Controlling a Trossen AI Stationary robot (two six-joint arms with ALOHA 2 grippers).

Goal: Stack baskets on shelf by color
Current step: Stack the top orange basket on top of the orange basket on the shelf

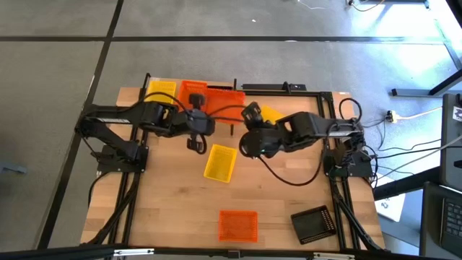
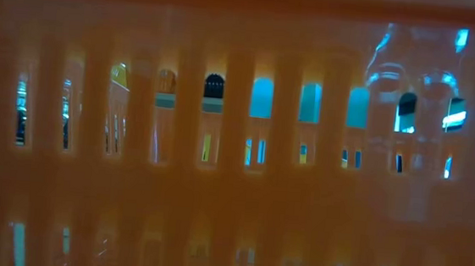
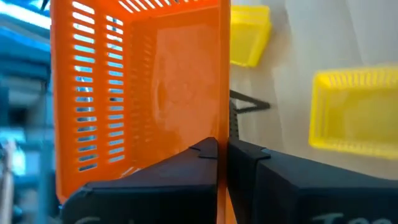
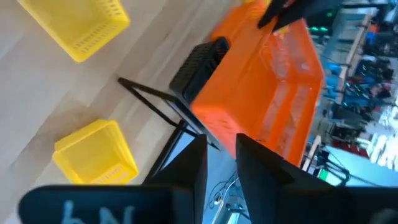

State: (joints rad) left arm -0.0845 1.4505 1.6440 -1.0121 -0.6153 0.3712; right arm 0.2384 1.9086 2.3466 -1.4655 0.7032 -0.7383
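Baskets of thin plastic with slotted sides sit around the wooden counter (image 1: 166,209). One orange basket (image 1: 215,97) is up at the back by the shelf (image 1: 289,89), a low rack of thin black bars along the far edge. The left gripper (image 3: 222,152) has its jaws pinched tight on this basket's flat wall, and the basket is roughly upright. The right gripper (image 4: 221,146) is just beside the same basket, with its jaws a little apart and nothing between them.

A yellow basket (image 1: 220,162) lies alone near the middle of the counter. Another yellow basket (image 1: 162,88) sits at the back left corner, and a third yellow basket (image 1: 271,113) peeks out by the right arm. A second orange basket (image 1: 237,225) lies flat near the front edge, and a black basket (image 1: 313,224) sits near it to the right. From the low camera, an orange slotted wall (image 2: 233,192) fills almost the whole view.
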